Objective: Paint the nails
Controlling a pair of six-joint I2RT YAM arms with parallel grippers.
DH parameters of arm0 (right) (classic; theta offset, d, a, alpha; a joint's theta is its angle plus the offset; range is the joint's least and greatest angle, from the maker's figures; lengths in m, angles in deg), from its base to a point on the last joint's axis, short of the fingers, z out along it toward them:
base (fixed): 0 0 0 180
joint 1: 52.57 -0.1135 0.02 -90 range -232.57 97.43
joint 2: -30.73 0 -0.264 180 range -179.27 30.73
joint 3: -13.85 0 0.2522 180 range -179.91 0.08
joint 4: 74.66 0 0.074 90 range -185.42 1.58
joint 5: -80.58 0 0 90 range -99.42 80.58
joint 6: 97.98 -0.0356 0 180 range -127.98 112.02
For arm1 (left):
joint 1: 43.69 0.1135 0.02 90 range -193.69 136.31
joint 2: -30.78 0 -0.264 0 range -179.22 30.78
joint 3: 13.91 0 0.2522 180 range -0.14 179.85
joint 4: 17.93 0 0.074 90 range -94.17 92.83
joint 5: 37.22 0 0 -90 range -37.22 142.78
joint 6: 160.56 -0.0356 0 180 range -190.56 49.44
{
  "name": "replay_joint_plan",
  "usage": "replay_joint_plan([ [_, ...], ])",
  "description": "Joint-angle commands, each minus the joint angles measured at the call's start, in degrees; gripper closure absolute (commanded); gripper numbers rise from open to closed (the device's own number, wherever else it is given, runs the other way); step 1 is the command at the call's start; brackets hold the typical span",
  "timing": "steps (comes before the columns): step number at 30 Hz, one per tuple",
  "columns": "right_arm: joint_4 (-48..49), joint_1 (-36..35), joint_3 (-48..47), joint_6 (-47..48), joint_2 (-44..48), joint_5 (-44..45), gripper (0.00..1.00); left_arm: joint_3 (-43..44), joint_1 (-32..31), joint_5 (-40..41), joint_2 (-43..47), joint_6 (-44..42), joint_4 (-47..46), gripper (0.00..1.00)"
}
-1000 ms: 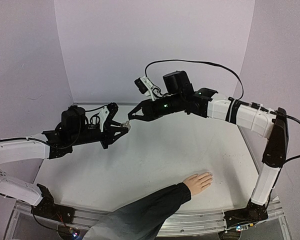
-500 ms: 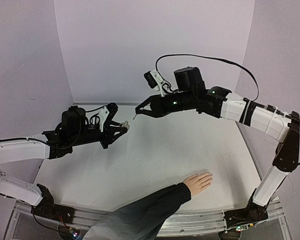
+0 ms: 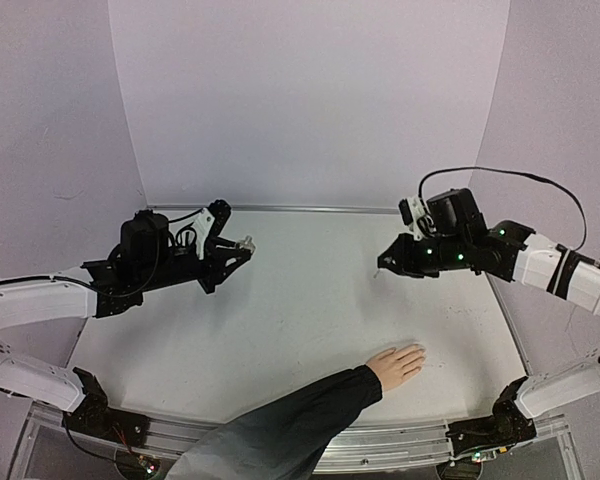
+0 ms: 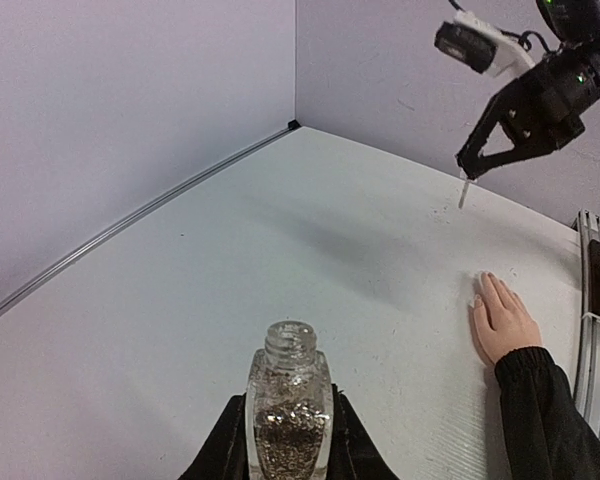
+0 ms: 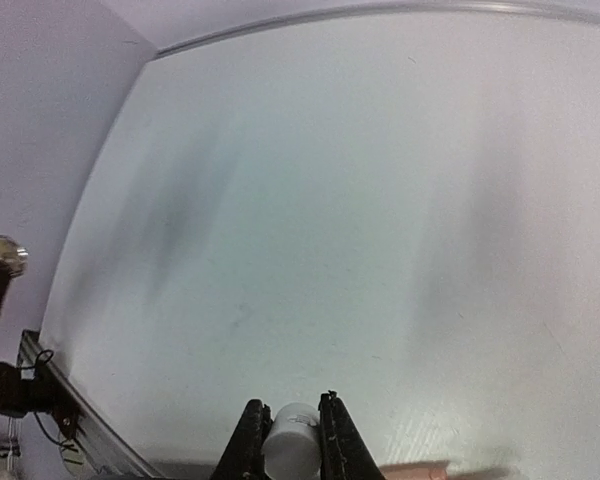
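The table (image 3: 310, 300) is white with faint grey scuffs, and the walls (image 3: 310, 100) behind it are pale lilac. At the near edge lies a pale skin-coloured hand (image 3: 397, 362) in a black sleeve (image 3: 280, 430); its nails (image 4: 488, 282) look as pale as the fingers. The black left gripper (image 3: 242, 247) holds a clear glass bottle (image 4: 289, 410) of speckled brown-gold glitter. The black right gripper (image 5: 291, 420) holds a white cap (image 5: 291, 455). Both arms (image 3: 40, 300) are white with black joints, and the right one carries small green lights (image 3: 458, 256).

Right pincer (image 3: 382, 267) swung rightward, away from bottle (image 3: 246, 243).
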State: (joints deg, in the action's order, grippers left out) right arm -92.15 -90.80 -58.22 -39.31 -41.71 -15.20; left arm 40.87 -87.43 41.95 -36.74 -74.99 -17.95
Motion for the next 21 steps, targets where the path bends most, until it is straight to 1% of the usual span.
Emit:
replay_joint_plan([
  [1, -10.68, 1.67, 7.62, -10.67, 4.56, 8.72, 1.00, 4.29, 0.24, -0.68, 1.62, 0.25, -1.39, 1.00],
  [5, -13.85, 2.80, 14.04, -16.45, 7.65, 12.26, 1.00, 4.73, 0.24, -0.58, 1.22, 0.46, -1.01, 1.00],
  [10, -17.14, 3.80, 18.03, -19.91, 7.60, 16.01, 1.00, 5.19, 0.24, -0.34, 0.44, 0.15, -0.27, 1.00],
  [21, -19.10, 4.40, 22.47, -21.51, 9.11, 14.70, 1.00, 5.83, 0.24, -0.50, -0.89, -0.14, 0.66, 1.00],
])
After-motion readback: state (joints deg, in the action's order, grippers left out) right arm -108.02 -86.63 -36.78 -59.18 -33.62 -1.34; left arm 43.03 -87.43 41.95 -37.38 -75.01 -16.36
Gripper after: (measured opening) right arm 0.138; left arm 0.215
